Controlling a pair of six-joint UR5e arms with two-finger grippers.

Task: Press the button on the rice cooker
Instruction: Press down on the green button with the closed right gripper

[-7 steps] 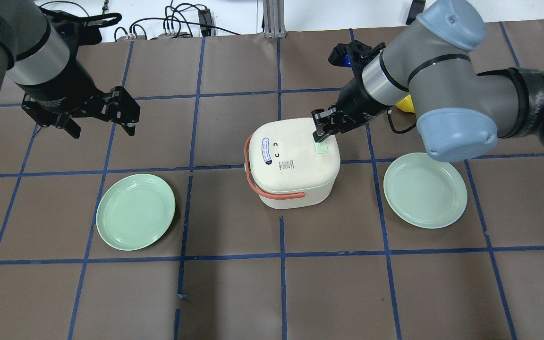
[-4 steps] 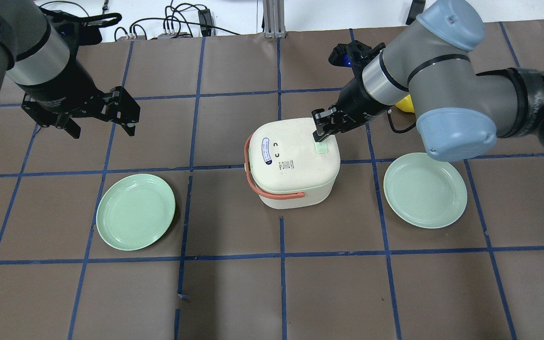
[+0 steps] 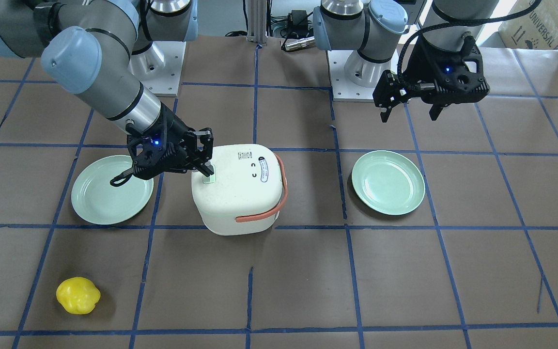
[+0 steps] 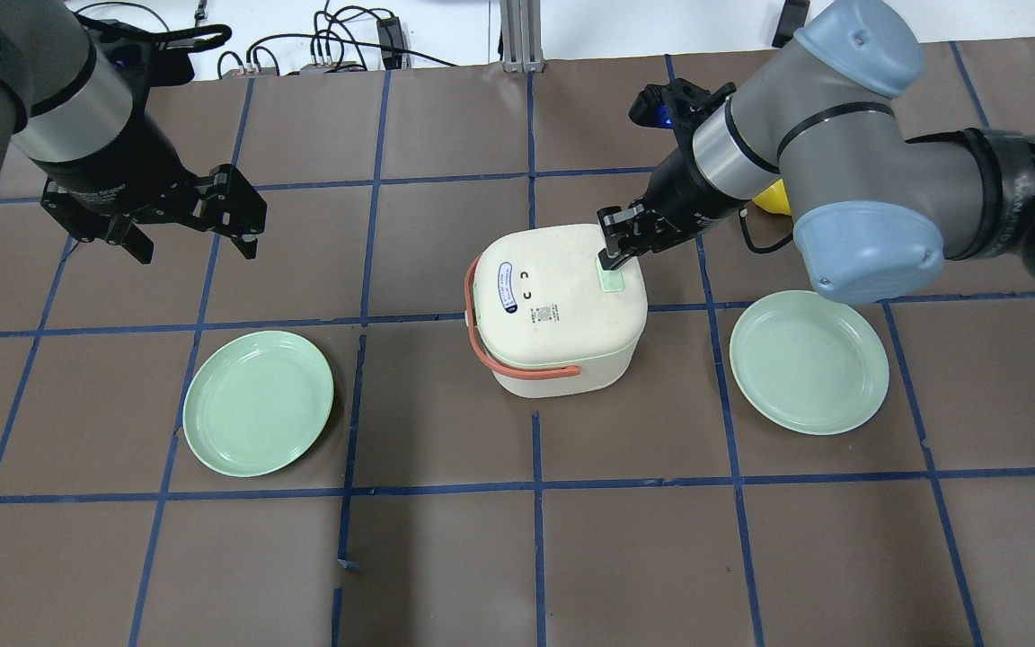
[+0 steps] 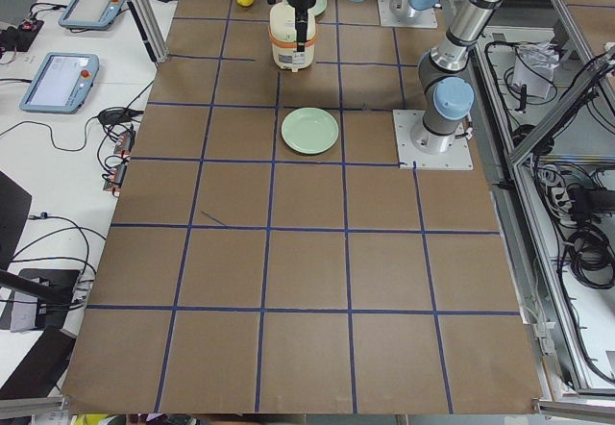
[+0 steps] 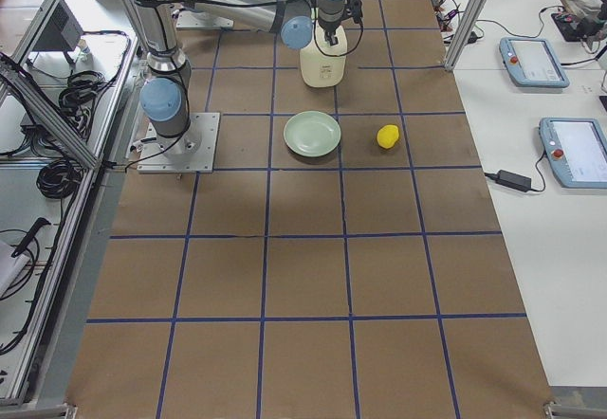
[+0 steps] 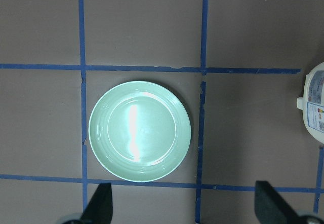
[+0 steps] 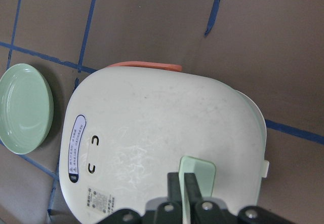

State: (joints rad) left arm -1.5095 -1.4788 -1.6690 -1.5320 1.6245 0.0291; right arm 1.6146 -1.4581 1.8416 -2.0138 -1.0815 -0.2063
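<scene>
The white rice cooker [image 4: 553, 314] with an orange handle stands mid-table; it also shows in the front view [image 3: 240, 194] and the right wrist view [image 8: 152, 127]. Its pale green button [image 4: 613, 281] sits on the lid's right side and shows too in the front view [image 3: 209, 179] and the right wrist view [image 8: 201, 172]. My right gripper [image 4: 609, 261] is shut, empty, with its tips down on the button's far end [image 3: 207, 170] [image 8: 183, 183]. My left gripper [image 4: 196, 244] is open and empty, hovering far left of the cooker [image 3: 410, 116] [image 7: 185, 206].
A green plate [image 4: 257, 402] lies left of the cooker, under the left gripper [image 7: 139, 131]. A second green plate [image 4: 809, 361] lies to the right. A yellow fruit [image 3: 78, 294] lies beyond the right arm, mostly hidden in the overhead view [image 4: 774, 198].
The right gripper has shifted very slightly at the button's far end. The left arm and the cooker have not moved.
</scene>
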